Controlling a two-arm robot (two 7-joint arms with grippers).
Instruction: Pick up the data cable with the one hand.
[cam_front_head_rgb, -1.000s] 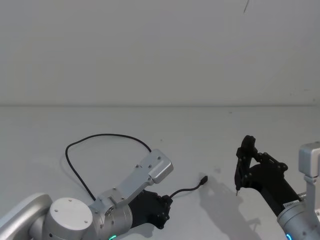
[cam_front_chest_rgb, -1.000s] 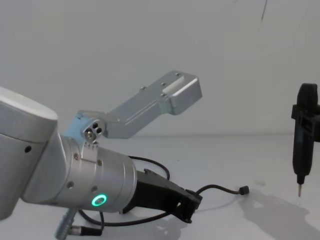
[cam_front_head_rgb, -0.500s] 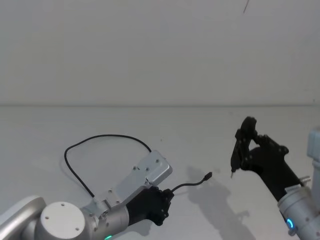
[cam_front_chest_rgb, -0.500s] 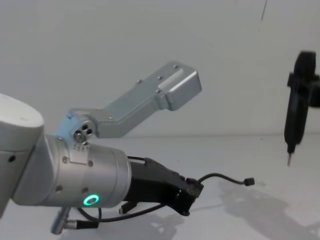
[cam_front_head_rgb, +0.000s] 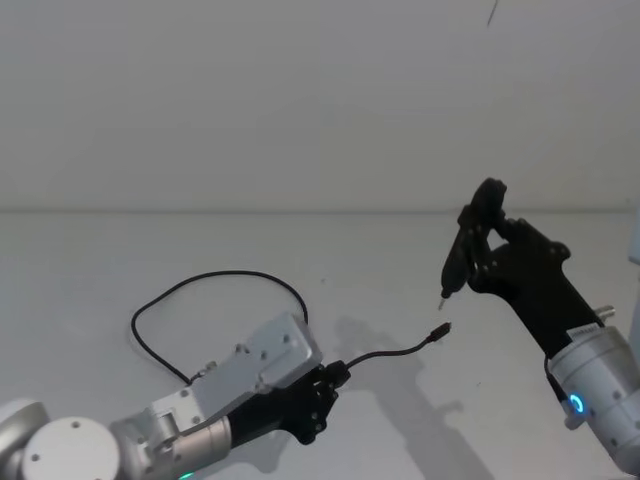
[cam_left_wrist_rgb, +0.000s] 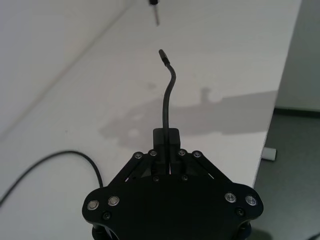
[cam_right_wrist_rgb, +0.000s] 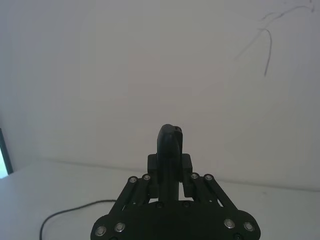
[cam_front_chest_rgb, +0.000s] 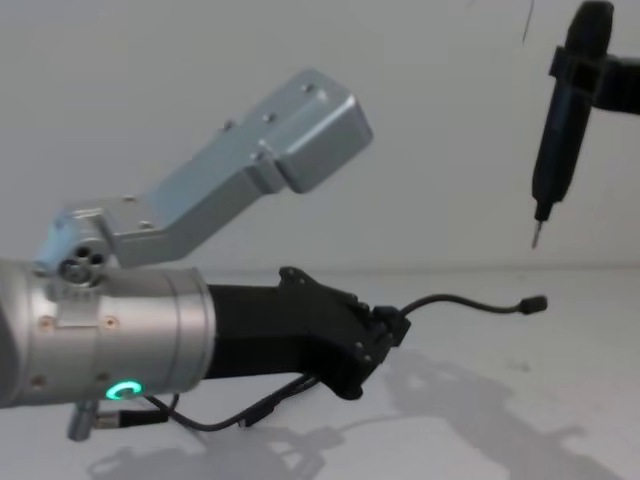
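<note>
The long thin black data cable (cam_front_head_rgb: 388, 353) was pinched between the bulky black left gripper's (cam_front_head_rgb: 335, 373) fingers, its plug jutting forward clear of the white table (cam_front_head_rgb: 100, 250). The arm reached low and forward. The right gripper (cam_front_head_rgb: 483, 268) clamped a slim black pen-like tool (cam_front_head_rgb: 464, 244) aloft.

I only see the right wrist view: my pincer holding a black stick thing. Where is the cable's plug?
Observer: The left pincer is shut on the data cable, and its plug sticks out in the air, above the table.
Operator: Is my stick touching it?
Observer: No. The pen-like tool in the right pincer points down, its metal tip hanging above the plug with a gap.
Operator: I see a bit of cable low down. Same one?
Observer: Yes. From the left pincer it runs back in a wide loop lying on the table.
</note>
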